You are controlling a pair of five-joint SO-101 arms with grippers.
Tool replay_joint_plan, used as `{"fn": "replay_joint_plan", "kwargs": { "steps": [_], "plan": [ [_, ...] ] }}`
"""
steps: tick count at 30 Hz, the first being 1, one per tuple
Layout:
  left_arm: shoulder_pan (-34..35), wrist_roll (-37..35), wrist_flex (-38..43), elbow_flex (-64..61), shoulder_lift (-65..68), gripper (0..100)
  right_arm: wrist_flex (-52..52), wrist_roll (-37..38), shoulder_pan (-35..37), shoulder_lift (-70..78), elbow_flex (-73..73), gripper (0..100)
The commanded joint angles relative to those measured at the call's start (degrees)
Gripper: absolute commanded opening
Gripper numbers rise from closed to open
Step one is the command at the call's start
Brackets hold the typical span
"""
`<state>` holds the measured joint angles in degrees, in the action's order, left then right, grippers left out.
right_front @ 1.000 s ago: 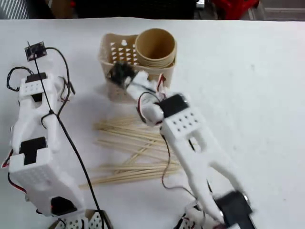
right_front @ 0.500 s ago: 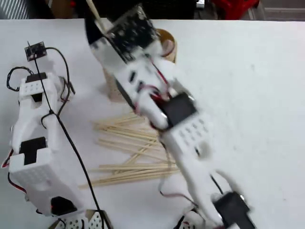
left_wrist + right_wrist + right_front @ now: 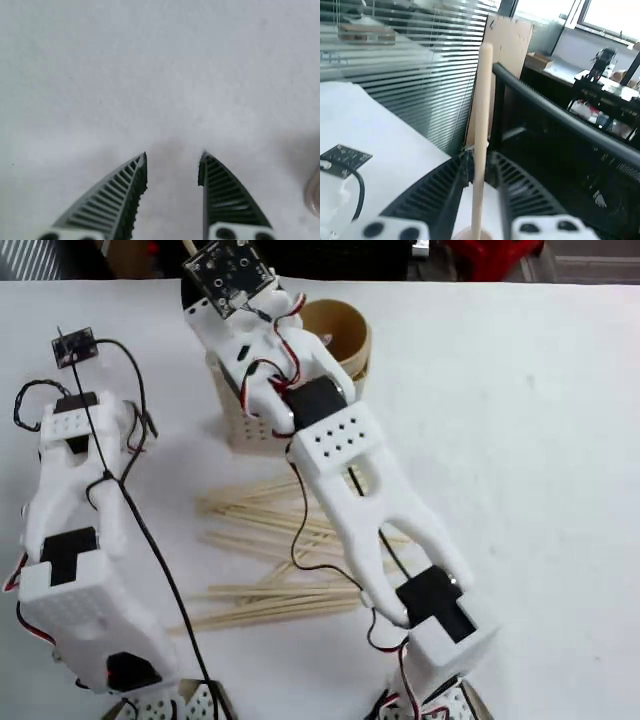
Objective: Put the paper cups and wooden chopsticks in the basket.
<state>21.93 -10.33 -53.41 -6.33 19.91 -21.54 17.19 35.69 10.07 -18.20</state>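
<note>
Your right arm stretches over the basket, wrist tipped up; the right gripper pinches one wooden chopstick above it. The paper cups sit inside the basket. Your left gripper, jaws apart, grasps nothing.

The white counter looks matt and faintly grainy. The loose pale wooden chopsticks on it are bare, unvarnished wood. The tan paper cups have dull, smooth walls. The cream perforated plastic basket shows a slight sheen. The white arm shells are matt plastic. The left hand has dark, ribbed, rubbery-looking fingers. The right hand grips one smooth pale wooden stick.
</note>
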Motion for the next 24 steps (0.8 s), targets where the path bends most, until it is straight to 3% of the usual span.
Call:
{"fn": "replay_joint_plan", "kwargs": {
  "steps": [1,7,10,13,19,24],
  "plan": [
    [-0.75,-0.44,1.14,0.26,-0.31,18,-2.51,-0.70,-0.75,-1.54,-3.34,18.8],
    [-0.40,-0.44,0.44,0.79,-1.10,18,-12.26,-0.53,-0.84,-6.99,-3.34,14.9],
    [0.66,1.14,-5.45,4.48,-3.38,18,-24.75,-0.44,-1.27,-11.74,-3.34,8.9],
    [1.19,6.42,-13.19,10.37,-7.43,18,-39.87,-0.26,-3.30,-17.27,-3.34,1.6],
    [2.33,20.13,-30.59,24.88,-18.95,18,-62.64,0.35,-11.38,-26.95,-2.99,1.6],
    [-4.18,37.80,-48.00,34.29,-29.23,17,-68.97,6.86,-17.10,-35.30,10.37,1.7]
  ]
}}
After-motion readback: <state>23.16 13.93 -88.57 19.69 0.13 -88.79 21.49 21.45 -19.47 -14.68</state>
